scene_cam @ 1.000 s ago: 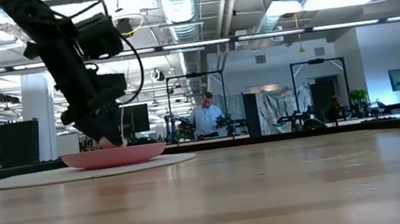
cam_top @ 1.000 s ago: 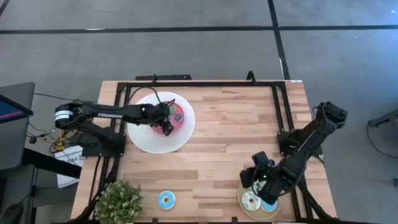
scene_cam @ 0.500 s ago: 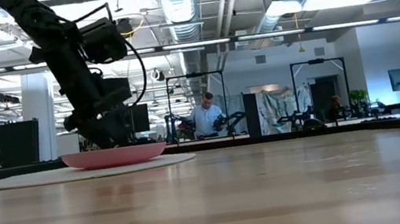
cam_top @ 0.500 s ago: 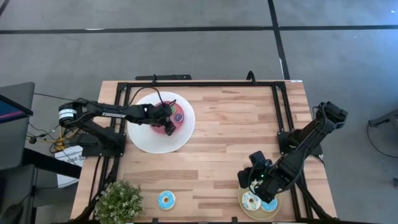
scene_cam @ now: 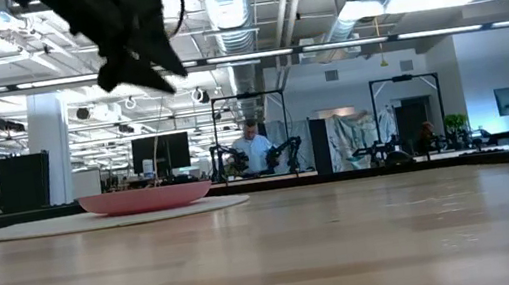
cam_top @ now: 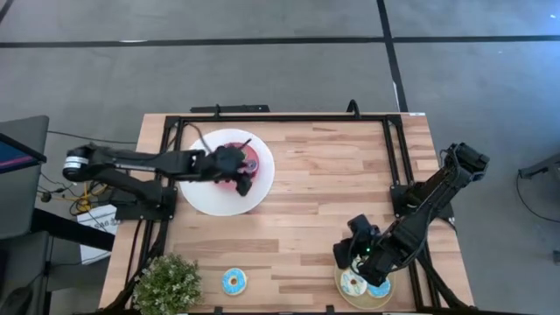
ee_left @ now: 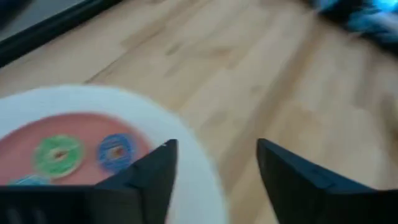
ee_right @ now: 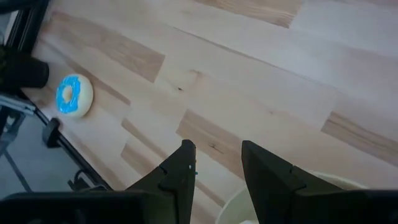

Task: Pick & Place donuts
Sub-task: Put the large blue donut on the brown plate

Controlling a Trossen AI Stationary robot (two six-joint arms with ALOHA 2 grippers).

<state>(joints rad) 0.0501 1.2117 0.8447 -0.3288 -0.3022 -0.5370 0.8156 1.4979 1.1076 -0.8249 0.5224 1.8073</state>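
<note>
I see a blue-iced donut (cam_top: 234, 281) lying flat and alone on the counter (cam_top: 315, 201) near its front edge. A cream donut (cam_top: 353, 283) and another blue donut (cam_top: 380, 291) lie side by side on the tan plate (cam_top: 343, 269). Tiny green (ee_left: 58, 154) and blue (ee_left: 115, 150) donuts lie flat on the pink plate on the round white mat.

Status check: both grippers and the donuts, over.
Left gripper open, empty, above white mat's rim. Right gripper open, empty, over round tan plate. Blue-iced donut alone on table's near edge. Nothing blocking.
</note>
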